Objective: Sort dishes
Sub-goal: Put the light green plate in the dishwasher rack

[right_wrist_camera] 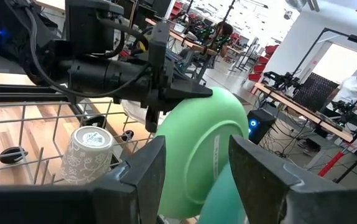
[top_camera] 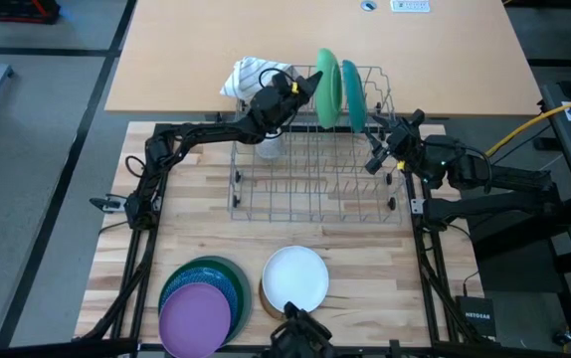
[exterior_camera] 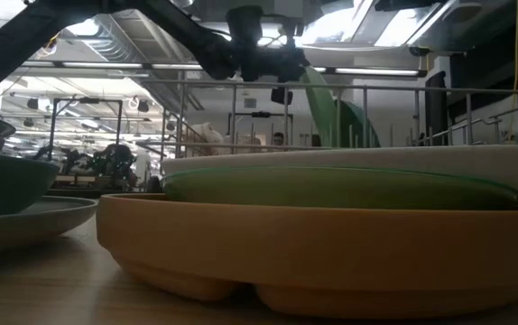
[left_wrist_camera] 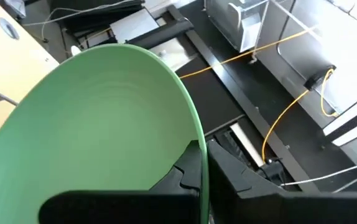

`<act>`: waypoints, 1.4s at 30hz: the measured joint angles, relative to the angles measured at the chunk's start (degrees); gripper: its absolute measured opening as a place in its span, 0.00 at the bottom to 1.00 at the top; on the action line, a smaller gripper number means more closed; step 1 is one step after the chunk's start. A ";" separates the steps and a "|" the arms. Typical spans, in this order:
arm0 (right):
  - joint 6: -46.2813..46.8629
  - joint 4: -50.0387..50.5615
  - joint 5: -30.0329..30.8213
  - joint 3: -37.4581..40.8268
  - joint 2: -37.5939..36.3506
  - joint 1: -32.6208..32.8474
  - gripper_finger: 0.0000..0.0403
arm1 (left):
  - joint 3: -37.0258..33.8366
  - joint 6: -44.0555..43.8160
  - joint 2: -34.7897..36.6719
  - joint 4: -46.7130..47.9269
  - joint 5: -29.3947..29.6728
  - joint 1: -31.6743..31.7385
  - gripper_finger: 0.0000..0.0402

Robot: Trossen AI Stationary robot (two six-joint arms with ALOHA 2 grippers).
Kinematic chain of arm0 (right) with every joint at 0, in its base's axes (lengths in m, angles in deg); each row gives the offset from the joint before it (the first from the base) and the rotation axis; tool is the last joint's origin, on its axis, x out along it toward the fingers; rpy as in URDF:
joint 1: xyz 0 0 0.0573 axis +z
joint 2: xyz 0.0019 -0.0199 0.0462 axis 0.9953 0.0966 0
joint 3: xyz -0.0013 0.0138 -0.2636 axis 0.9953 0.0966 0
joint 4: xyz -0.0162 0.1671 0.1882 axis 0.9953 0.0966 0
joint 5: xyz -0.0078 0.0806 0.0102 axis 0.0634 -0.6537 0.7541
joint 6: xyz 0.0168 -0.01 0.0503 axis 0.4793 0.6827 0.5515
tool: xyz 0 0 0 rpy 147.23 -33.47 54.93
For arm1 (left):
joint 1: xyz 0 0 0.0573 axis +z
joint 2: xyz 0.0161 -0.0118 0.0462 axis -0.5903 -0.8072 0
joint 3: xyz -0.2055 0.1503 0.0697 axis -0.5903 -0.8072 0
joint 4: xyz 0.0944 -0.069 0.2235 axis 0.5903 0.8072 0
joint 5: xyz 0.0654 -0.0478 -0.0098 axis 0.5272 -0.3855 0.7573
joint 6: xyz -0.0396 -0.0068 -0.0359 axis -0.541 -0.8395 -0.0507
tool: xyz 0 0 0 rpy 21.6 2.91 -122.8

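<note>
Rack [top_camera: 310, 189] holds two dishes on edge at its far end: green plate [top_camera: 327, 89], teal plate [top_camera: 353, 96] just beside it. Left gripper [top_camera: 307, 88] clenched on the green plate's rim; the plate stands upright, its underside toward the right arm. Right gripper [top_camera: 377, 159] released, fingers spread, nearer the teal plate, touching nothing.

Key relation: green plate edge-down over the tines, so seating it means lowering along its own plane. Which slot its lower edge meets is hidden, probably already in.

Remaining dishes: purple stack [top_camera: 201, 303] and white bowl stack [top_camera: 294, 278] at the near table edge. Cup [right_wrist_camera: 90, 154] and cloth [top_camera: 251, 75] near the rack. The stacks' lower pieces are hard to count.
</note>
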 joint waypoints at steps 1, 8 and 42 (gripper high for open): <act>0.01 0.09 0.00 0.00 -0.01 0.00 0.44 | 0.00 -0.48 0.00 0.72 0.00 0.16 0.00; 0.01 0.16 0.00 0.00 0.00 0.00 0.44 | 0.00 -2.20 -0.02 6.83 1.13 1.80 0.00; 0.05 2.01 0.64 0.00 0.00 0.02 0.44 | 0.00 14.74 -0.02 17.39 2.93 3.56 0.38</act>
